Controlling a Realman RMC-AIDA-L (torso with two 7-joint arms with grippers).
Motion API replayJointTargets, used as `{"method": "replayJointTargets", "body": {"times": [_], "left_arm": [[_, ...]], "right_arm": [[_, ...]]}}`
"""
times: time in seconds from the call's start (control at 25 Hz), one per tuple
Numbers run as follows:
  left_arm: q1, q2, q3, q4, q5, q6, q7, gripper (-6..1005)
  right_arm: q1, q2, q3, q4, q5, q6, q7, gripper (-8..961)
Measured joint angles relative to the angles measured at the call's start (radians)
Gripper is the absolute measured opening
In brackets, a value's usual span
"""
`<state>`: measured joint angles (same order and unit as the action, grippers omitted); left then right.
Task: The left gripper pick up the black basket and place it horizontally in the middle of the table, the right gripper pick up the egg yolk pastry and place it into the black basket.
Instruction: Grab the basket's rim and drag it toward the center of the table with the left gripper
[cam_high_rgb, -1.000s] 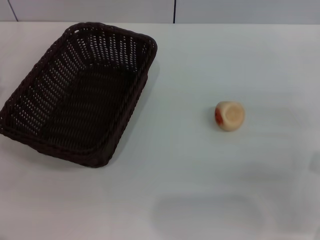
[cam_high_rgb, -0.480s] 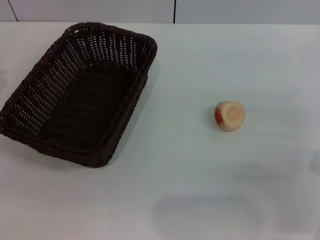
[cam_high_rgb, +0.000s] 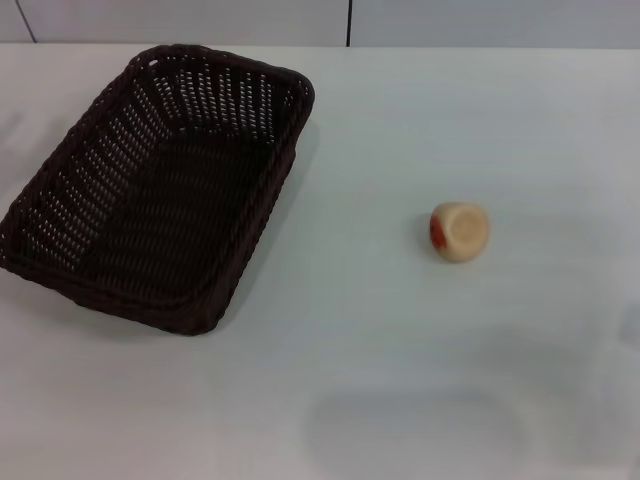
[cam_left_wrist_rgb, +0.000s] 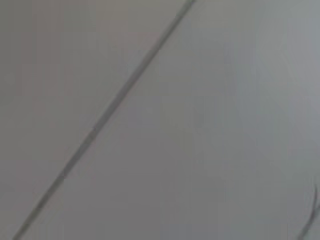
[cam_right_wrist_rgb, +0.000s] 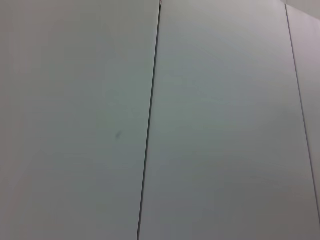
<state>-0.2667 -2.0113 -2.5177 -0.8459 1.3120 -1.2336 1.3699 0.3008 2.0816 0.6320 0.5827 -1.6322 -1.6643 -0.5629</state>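
The black basket (cam_high_rgb: 160, 180), a large dark woven wicker rectangle, lies on the white table (cam_high_rgb: 360, 330) at the left in the head view, turned at an angle, and it is empty. The egg yolk pastry (cam_high_rgb: 460, 232), a small pale bun with an orange-red patch on its left side, sits alone on the table to the right of the middle. Neither the left gripper nor the right gripper shows in any view. Both wrist views show only plain pale panels with thin dark seams.
The table's far edge meets a pale wall (cam_high_rgb: 450, 20) with a dark vertical seam. Faint shadows lie on the table at the near middle and the right edge.
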Motion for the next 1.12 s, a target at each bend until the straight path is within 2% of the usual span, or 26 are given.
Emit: {"method": "replayJointTargets", "body": {"times": [0.24,0.28,0.32,0.36,0.44,0.48,0.52,0.64,0.68,0.76,0.84,0.88,1.12], "left_arm": [[-0.047,0.012,0.005,-0.193,0.292,0.009,-0.247,786],[-0.068,0.011,0.008,-0.272,0.418,0.008,-0.334,786],[-0.068,0.011,0.008,-0.272,0.418,0.008,-0.334,785],[-0.077,0.01,0.013,-0.309,0.477,0.007,-0.373,785],[-0.1,0.007,0.034,-0.385,0.617,0.003,-0.454,784],[-0.118,0.006,0.069,-0.433,0.732,0.0,-0.518,783],[-0.118,0.006,0.069,-0.433,0.732,0.0,-0.518,783],[-0.149,0.006,0.149,-0.475,0.896,-0.011,-0.607,781],[-0.177,0.006,0.194,-0.483,0.993,-0.03,-0.639,781],[-0.189,0.003,0.207,-0.484,1.035,-0.04,-0.646,780],[-0.216,-0.012,0.221,-0.486,1.11,-0.056,-0.651,779],[-0.232,-0.027,0.225,-0.49,1.159,-0.062,-0.65,778],[-0.246,-0.04,0.254,-0.493,1.219,-0.069,-0.648,775]], "right_arm": [[-0.001,0.001,0.0,0.002,0.001,-0.004,0.0,499],[-0.002,0.001,0.0,0.003,0.001,-0.006,0.0,498],[-0.003,0.001,0.0,0.004,0.002,-0.006,0.0,498],[-0.003,0.002,0.0,0.004,0.002,-0.007,0.0,498],[-0.004,0.002,0.0,0.004,0.003,-0.008,0.0,497],[-0.004,0.002,0.0,0.006,0.008,-0.008,0.0,497],[-0.004,0.002,0.0,0.006,0.008,-0.008,0.0,496],[-0.005,0.002,0.0,0.006,0.012,-0.008,0.0,496],[-0.005,0.002,0.0,0.007,0.012,-0.008,0.0,495],[-0.006,0.002,0.0,0.007,0.013,-0.008,0.0,495],[-0.006,0.003,0.0,0.008,0.013,-0.008,0.0,494],[-0.007,0.003,0.0,0.008,0.013,-0.008,0.0,494],[-0.008,0.003,0.0,0.008,0.013,-0.008,0.0,492]]}}
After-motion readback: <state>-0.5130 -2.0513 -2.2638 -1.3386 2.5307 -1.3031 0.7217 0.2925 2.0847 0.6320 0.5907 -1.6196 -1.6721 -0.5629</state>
